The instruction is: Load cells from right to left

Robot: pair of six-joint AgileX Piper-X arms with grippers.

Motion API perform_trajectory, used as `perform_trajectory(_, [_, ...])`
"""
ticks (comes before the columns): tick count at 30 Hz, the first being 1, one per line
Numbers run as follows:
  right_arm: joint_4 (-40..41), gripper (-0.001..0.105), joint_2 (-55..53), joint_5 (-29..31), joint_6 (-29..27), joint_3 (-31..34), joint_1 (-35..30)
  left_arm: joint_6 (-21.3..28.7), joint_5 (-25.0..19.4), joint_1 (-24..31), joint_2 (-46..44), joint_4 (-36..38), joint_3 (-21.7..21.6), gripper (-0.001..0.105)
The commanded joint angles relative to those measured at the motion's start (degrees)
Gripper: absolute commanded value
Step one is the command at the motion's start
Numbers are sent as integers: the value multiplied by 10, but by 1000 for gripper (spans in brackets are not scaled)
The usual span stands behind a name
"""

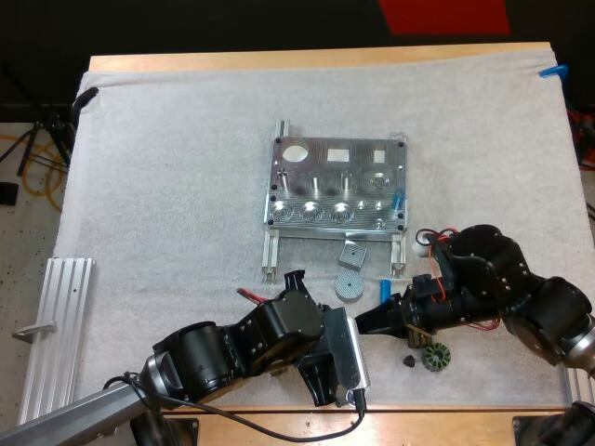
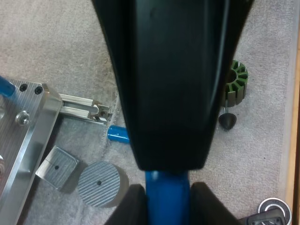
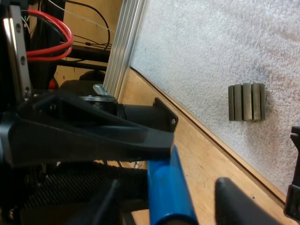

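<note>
HAND-OVER AT THE MAT'S NEAR EDGE: The left gripper [image 2: 167, 212] is clamping a blue cylinder [image 2: 166, 187], its fingers [image 2: 133, 208] pressing on the piece from both sides, just right of centre along the near edge of the mat [image 1: 167, 167]. The right gripper [image 3: 171, 199] is facing it nose to nose, its fingers standing apart on either side of the cylinder's free end and touching nothing. This is looking like a pass between arms, with the cylinder being offered end-on so the arm nearer the loading side can take it.

Just beyond the two grippers, a loose blue cell [image 1: 384, 288] is lying on the mat beside the near right rail of the metal fixture [image 1: 307, 177]. A ribbed disc [image 1: 349, 287] and a square block [image 1: 352, 253] are lying close by. Toward the mat's near right corner, a green toothed ring [image 1: 436, 357] and a small dark cone [image 1: 409, 360] are sitting beside the right arm.

The fixture is lying mid-mat with one loaded cell [image 1: 400, 198] standing at its right end. The seats to its left are showing empty, so the right-to-left loading is judged barely begun.
</note>
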Motion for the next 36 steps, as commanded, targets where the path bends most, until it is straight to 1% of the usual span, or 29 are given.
perform_trajectory(1, [-6,31,-1,-6,-3,0,1,4,0,-1,-5,-4,-2,0])
perform_trajectory(2, [-6,28,-1,-6,-4,0,1,4,0,-1,-5,-4,-2,0])
perform_trajectory(4, [-8,17,-1,-6,-20,0,1,4,0,-1,-5,-4,-2,0])
perform_trajectory(7, [-8,8,-1,-6,-28,0,1,4,0,-1,-5,-4,-2,0])
perform_trajectory(13, [-8,8,-1,-6,-30,0,1,4,0,-1,-5,-4,-2,1])
perform_trajectory(14, [-8,8,-1,-6,-31,0,1,4,0,-1,-5,-4,-2,2])
perform_trajectory(17, [-8,8,-1,-6,-39,0,1,4,3,-1,-5,-2,-2,9])
perform_trajectory(19, [-8,8,-1,-6,-42,0,1,2,9,-1,-5,2,-2,20])
perform_trajectory(20, [-8,8,-1,-6,-41,0,1,2,11,-1,-5,4,-2,23])
perform_trajectory(22, [-8,8,-1,-6,-43,0,1,0,13,-1,-5,10,-2,36])
perform_trajectory(25, [-8,8,-1,-6,-55,0,1,-1,13,-1,-5,18,-2,49])
perform_trajectory(27, [-8,8,-1,-1,-60,0,1,-1,10,-1,-5,24,-2,51])
perform_trajectory(30, [-8,8,-1,13,-74,0,1,-7,10,-1,-5,32,-6,50])
perform_trajectory(33, [-8,8,-1,25,-89,0,1,-27,10,-1,-5,33,-21,50])
perform_trajectory(36, [-3,8,-1,35,-96,0,1,-31,6,-1,-5,52,-42,50])
